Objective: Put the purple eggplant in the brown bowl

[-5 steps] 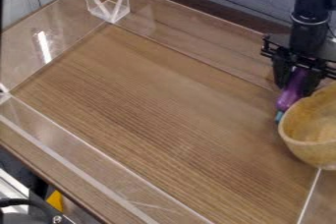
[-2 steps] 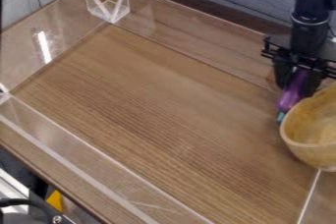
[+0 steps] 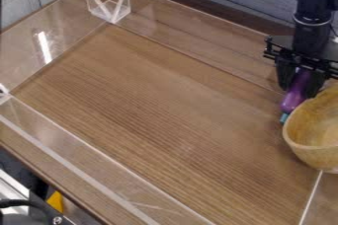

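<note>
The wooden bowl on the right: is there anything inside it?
The visible hollow of the brown bowl looks empty. The purple eggplant is outside, just behind its rim, with the jaws closed on it. The bowl's right part is cut off, unseen.

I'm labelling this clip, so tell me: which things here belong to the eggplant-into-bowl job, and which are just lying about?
Part of the job:
- eggplant, purple, beside the bowl's rim
- bowl, wooden, at the right edge
- claw, shut on the eggplant

Just lying about:
- table, wood-grain top
- clear walls around the table
- clear bracket at the far corner
</note>
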Tool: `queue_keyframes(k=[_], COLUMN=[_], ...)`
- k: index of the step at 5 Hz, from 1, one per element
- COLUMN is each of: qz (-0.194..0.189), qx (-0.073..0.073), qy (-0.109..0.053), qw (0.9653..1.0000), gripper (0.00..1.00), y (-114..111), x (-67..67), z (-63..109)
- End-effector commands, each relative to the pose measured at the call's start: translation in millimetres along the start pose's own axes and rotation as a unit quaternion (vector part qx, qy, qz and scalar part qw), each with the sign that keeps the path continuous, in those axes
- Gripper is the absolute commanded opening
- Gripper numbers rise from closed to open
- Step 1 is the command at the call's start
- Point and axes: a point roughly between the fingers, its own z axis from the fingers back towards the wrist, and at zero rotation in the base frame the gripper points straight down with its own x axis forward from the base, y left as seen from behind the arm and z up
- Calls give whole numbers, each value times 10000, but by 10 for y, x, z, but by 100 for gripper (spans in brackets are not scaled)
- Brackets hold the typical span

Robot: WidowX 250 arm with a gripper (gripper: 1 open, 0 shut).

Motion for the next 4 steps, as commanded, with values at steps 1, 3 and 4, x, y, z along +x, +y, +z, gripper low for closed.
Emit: queue_keyframes(k=[1,3,4], qz=[-162,-214,-237], qx=[-157,-190,-208], qy=[-268,-165,-114], qw=[9994,9995,9994], gripper=[0,0,0], y=[-244,-347,-400], x=[27,-32,-63], z=[155,106,84])
